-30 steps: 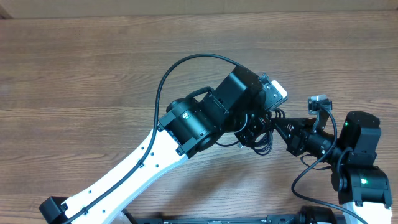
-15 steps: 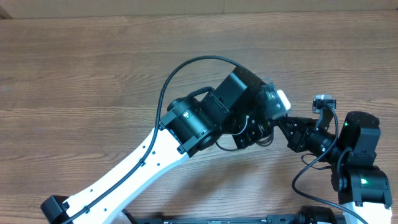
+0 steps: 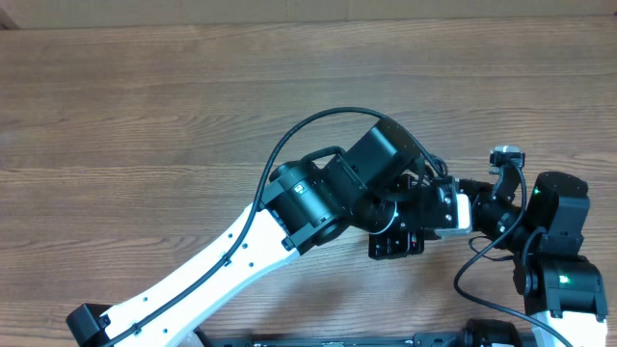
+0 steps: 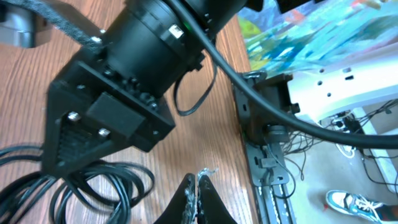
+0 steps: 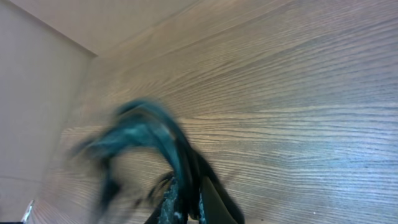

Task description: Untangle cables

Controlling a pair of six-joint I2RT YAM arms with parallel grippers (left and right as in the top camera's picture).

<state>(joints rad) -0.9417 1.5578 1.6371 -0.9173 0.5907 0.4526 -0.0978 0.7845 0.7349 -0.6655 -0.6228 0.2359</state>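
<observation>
The right gripper [image 5: 186, 205] is clenched on the blurred cables [image 5: 152, 127], which arch up and leftward from its fingers. The left gripper [image 4: 198, 198] is pinched closed, on what I can't tell. Loops hang above the table [image 3: 145, 116] by its near edge, open wood beyond.

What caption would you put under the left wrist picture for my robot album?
Shut left gripper beside looped black cables above a wooden table.

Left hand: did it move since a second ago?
Yes. In the overhead view the left hand swung down the picture, away from the table's far edge, toward the near side.
</observation>
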